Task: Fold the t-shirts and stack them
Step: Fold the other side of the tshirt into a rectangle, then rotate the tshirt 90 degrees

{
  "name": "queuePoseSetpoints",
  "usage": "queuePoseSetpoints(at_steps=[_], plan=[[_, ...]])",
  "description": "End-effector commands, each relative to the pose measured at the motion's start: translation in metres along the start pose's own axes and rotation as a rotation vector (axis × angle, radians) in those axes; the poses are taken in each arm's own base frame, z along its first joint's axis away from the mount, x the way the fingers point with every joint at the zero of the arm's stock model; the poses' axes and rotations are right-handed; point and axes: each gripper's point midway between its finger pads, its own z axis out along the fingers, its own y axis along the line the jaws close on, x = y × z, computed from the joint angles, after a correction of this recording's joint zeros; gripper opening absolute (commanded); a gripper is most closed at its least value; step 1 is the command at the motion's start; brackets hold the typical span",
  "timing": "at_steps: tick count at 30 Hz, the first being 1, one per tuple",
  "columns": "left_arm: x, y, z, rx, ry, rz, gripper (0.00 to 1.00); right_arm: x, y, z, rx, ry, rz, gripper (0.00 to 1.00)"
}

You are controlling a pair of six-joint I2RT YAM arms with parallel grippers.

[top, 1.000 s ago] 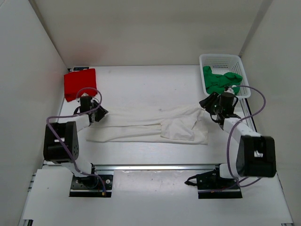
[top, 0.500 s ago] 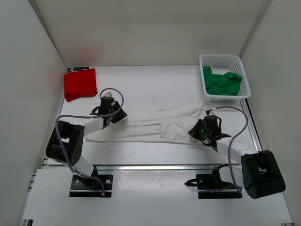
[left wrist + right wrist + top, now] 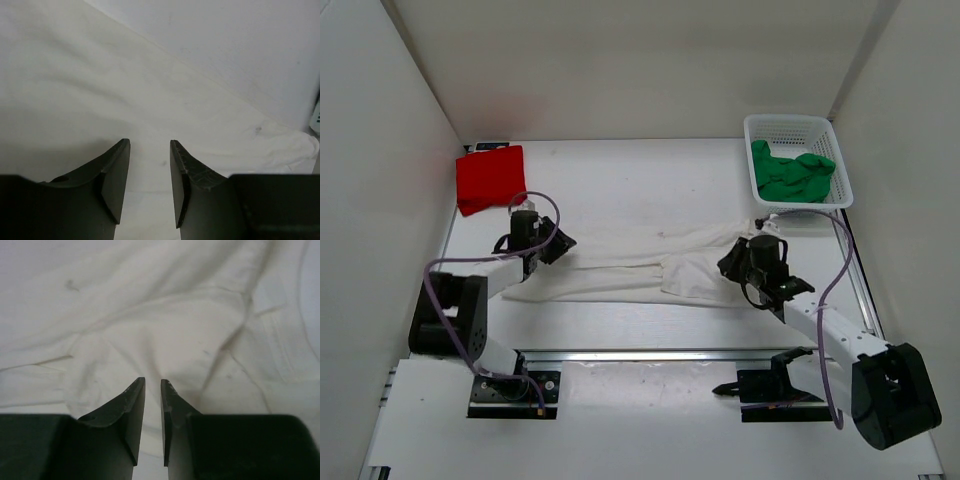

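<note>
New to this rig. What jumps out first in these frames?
A white t-shirt lies stretched across the middle of the table, with the left hand open over its left end and the right hand closing above its bunched right end. A folded red t-shirt sits far left; a green t-shirt fills the white basket far right.

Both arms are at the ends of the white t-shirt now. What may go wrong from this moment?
1. The right end effector is closing above a bunched ridge of the white t-shirt; pulling may carry several layers and spoil the fold.
2. The left end effector stands open over flat cloth, so it may close on nothing, and only one end would lift.
3. The shirt is creased in the middle; those wrinkles may get folded in.
</note>
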Motion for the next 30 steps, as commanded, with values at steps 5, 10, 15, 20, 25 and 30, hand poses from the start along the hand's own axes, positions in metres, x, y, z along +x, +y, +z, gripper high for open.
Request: queuePoseSetpoints(at_steps=[5,10,15,20,25,30], plan=[[-0.006,-0.082,-0.058,0.111,-0.185,0.304,0.52,-0.002,0.04,0.043,-0.016,0.007,-0.124,0.02],[0.034,-0.079,-0.069,0.174,-0.063,0.379,0.52,0.017,0.036,0.097,0.038,0.169,-0.139,0.0],[0.054,-0.085,-0.09,0.263,-0.021,0.425,0.59,-0.021,0.075,0.166,-0.003,0.235,-0.156,0.0],[0.072,-0.089,-0.106,0.287,0.056,0.517,0.68,-0.08,0.13,0.27,-0.095,0.3,-0.191,0.0],[0.098,-0.087,-0.124,0.364,0.142,0.49,0.91,-0.187,0.228,0.232,-0.357,0.119,-0.227,0.0],[0.094,-0.068,-0.128,0.344,0.075,0.388,0.99,-0.235,0.275,0.086,-0.395,-0.121,-0.353,0.37]])
